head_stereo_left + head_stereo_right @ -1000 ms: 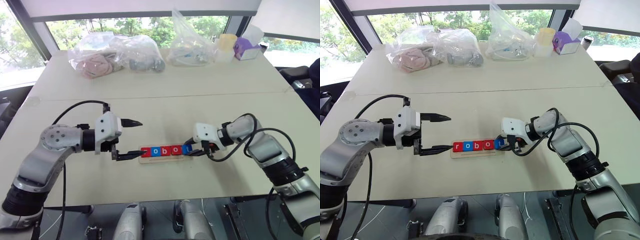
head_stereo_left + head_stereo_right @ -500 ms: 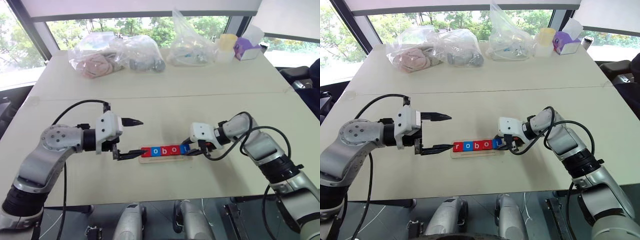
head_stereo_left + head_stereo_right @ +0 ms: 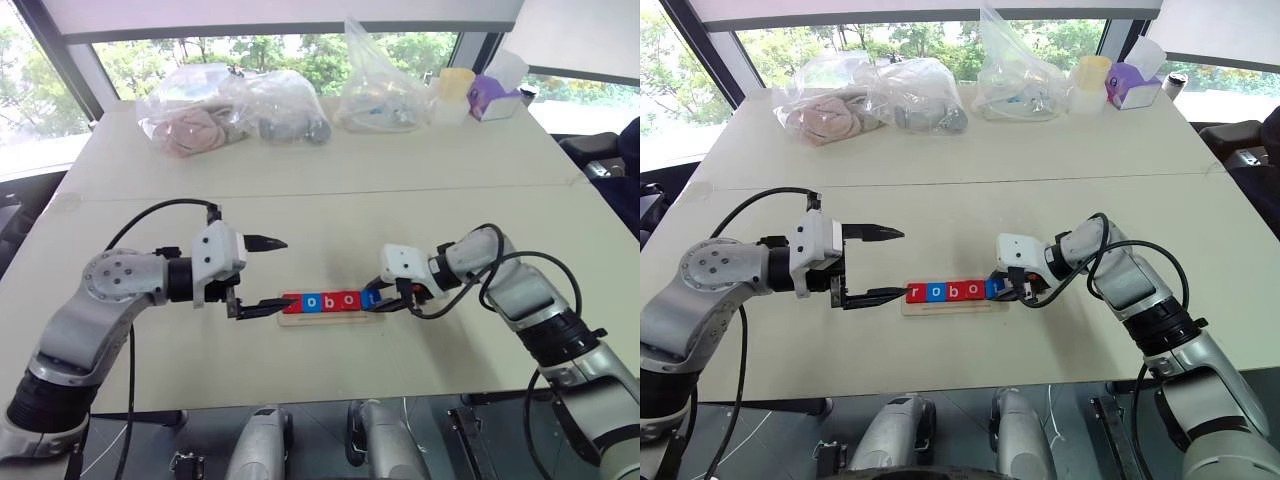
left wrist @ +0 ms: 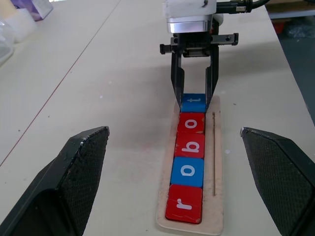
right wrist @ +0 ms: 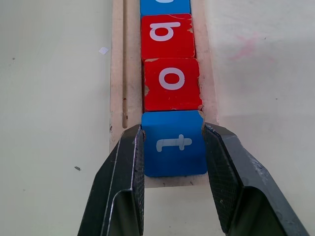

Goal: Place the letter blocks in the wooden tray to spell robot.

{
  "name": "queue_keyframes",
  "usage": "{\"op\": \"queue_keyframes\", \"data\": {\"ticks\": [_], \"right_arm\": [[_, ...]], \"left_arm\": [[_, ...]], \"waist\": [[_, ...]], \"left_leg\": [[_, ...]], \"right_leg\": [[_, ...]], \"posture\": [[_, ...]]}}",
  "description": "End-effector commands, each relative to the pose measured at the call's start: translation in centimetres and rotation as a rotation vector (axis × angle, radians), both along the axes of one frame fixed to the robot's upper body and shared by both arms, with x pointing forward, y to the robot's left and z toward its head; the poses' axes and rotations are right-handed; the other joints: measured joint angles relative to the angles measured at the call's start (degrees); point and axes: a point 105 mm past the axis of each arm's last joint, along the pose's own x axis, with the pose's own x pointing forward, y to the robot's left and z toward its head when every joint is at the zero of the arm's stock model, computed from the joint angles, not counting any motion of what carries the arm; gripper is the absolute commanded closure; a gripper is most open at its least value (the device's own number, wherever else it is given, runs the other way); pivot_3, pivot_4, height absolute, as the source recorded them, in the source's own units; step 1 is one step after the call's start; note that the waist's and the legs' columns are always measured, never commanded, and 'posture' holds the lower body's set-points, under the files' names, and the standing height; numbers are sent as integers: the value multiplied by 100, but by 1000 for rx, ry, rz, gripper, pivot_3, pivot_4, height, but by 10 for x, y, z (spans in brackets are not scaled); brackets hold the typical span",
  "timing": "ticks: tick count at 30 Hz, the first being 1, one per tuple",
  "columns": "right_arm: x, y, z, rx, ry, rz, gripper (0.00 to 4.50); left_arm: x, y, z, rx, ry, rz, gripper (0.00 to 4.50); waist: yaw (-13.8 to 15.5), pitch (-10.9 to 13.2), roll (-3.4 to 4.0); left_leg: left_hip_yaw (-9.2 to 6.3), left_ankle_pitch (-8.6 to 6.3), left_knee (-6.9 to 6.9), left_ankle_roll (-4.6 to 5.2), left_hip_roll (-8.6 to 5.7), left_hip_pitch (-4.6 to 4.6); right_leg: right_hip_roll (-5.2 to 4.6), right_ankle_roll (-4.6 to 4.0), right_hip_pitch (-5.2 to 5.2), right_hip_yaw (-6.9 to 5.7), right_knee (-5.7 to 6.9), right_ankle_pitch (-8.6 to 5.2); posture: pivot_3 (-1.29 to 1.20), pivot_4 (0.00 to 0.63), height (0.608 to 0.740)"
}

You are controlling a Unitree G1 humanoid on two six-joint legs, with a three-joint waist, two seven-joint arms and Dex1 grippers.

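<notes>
Now my right gripper [image 5: 173, 162] straddles the blue t block [image 5: 174, 149], its fingers beside the block's edges, though whether they pinch or have let go is unclear. All five letter blocks [image 4: 189, 164] sit in the wooden tray [image 4: 215, 162], reading robot. My left gripper [image 3: 262, 276] hangs spread wide at the tray's r end. Pulling away askew could drag the t out. My left wrist view shows the whole word; my right wrist view shows the contact.

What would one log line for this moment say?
blue square t block: in pale wooden tray, last place | right fingers: flanking it | row: r-o-b-o-t | left fingers: open
</notes>
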Motion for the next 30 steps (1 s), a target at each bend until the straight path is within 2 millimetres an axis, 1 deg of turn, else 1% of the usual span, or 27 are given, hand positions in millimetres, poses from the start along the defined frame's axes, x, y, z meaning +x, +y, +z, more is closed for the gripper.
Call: {"op": "queue_keyframes", "data": {"ticks": [1,2,3,4,7,13,15,17,19,24,26,30], "right_arm": [[1,7,13,31,-37,21,1370],[2,7,13,29,-47,24,879],[3,8,13,29,-56,25,296],[4,9,14,30,-64,24,39],[4,9,18,35,-62,26,39],[11,4,33,62,-101,-8,39],[15,-3,37,61,-122,-35,39],[20,-14,42,55,-149,-82,39],[20,-24,46,54,-162,-115,39],[5,-48,57,87,-158,-225,39],[-9,-57,61,115,-140,-267,39],[-35,-64,65,146,-92,-322,39]], "left_arm": [[0,-2,9,-10,-39,-7,0],[0,-2,9,-11,-39,-6,0],[0,-2,8,-12,-39,-5,0],[-1,-2,8,-12,-39,-5,0],[0,-2,8,-13,-39,-3,0],[1,-4,9,-20,-43,-2,0],[1,-4,8,-20,-42,-3,0],[0,-3,8,-19,-40,-1,0],[-1,-1,6,-16,-30,4,0],[-7,8,2,-5,6,34,0],[-9,13,-1,4,32,59,0],[-16,21,-5,11,84,93,0]], "waist": [[-1,0,0],[0,0,0],[-1,0,0],[0,0,0],[-1,0,0],[1,0,0],[3,0,0],[5,0,0],[3,0,0],[10,0,0],[11,0,0],[0,0,0]], "left_leg": [[0,0,0,0,0,0],[0,0,0,0,0,0],[0,0,0,0,0,0],[0,0,0,0,0,0],[0,0,0,0,0,0],[0,0,0,0,0,0],[0,0,0,0,-1,0],[0,0,0,0,-1,0],[0,0,0,0,-2,-1],[-1,0,-3,0,0,-1],[-3,0,-4,0,4,-2],[-4,0,-3,0,9,-1]], "right_leg": [[0,0,0,0,0,0],[0,0,0,0,0,0],[0,0,0,0,0,0],[0,0,0,0,0,0],[0,0,0,0,0,0],[0,-9,0,0,0,6],[0,-10,0,0,0,7],[0,-11,0,0,0,7],[-2,-11,0,0,0,7],[-2,-10,0,0,0,8],[-1,-9,-1,-1,0,8],[-4,-5,-1,0,-1,-12]], "posture": [[0,150,740],[0,150,740],[0,150,740],[0,150,740],[0,150,740],[0,150,740],[0,150,740],[0,150,740],[0,150,740],[0,150,740],[0,150,740],[0,150,740]]}}
